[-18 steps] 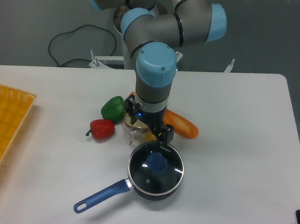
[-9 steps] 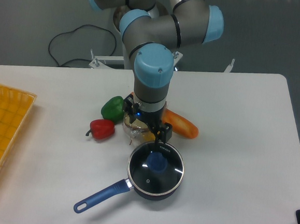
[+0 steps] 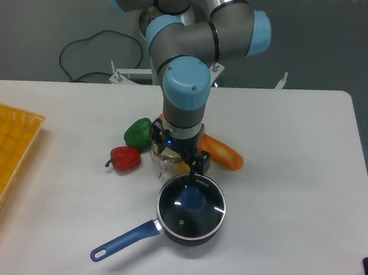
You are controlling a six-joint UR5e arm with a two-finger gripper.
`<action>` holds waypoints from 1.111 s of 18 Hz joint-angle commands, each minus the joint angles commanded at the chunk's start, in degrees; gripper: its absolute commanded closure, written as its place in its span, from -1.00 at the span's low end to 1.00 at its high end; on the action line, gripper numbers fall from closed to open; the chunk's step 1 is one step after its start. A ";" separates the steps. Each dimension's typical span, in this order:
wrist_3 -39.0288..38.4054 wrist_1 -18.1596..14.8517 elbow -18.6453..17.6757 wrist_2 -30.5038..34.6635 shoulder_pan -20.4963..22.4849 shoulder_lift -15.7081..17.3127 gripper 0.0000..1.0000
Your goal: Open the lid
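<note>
The lid [image 3: 191, 209] is round clear glass with a shiny metal rim and a blue knob [image 3: 192, 200]. It sits closed on the dark blue saucepan [image 3: 182, 236], whose long blue handle [image 3: 123, 240] points to the front left. My gripper [image 3: 180, 152] points straight down just behind the pan's far rim, above the table and slightly left of the knob. Its two black fingers [image 3: 202, 162] stand apart and hold nothing. It does not touch the lid.
Behind the pan lie a green pepper [image 3: 137, 132], a red pepper [image 3: 125, 158], an orange carrot-like vegetable [image 3: 222, 152] and a yellowish item [image 3: 165, 159] partly hidden under the gripper. A yellow tray [image 3: 0, 161] lies at the left edge.
The arm and gripper have shifted slightly to the left. The lid and pan have not moved.
</note>
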 joint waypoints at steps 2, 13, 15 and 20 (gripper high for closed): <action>1.40 -0.08 1.93 3.49 -0.09 -1.40 -1.00; 3.25 -0.35 7.65 5.36 -1.23 -7.47 -1.00; 5.53 -0.26 7.74 5.54 -1.14 -7.91 -1.00; 6.16 0.09 8.09 5.01 0.09 -9.23 -1.00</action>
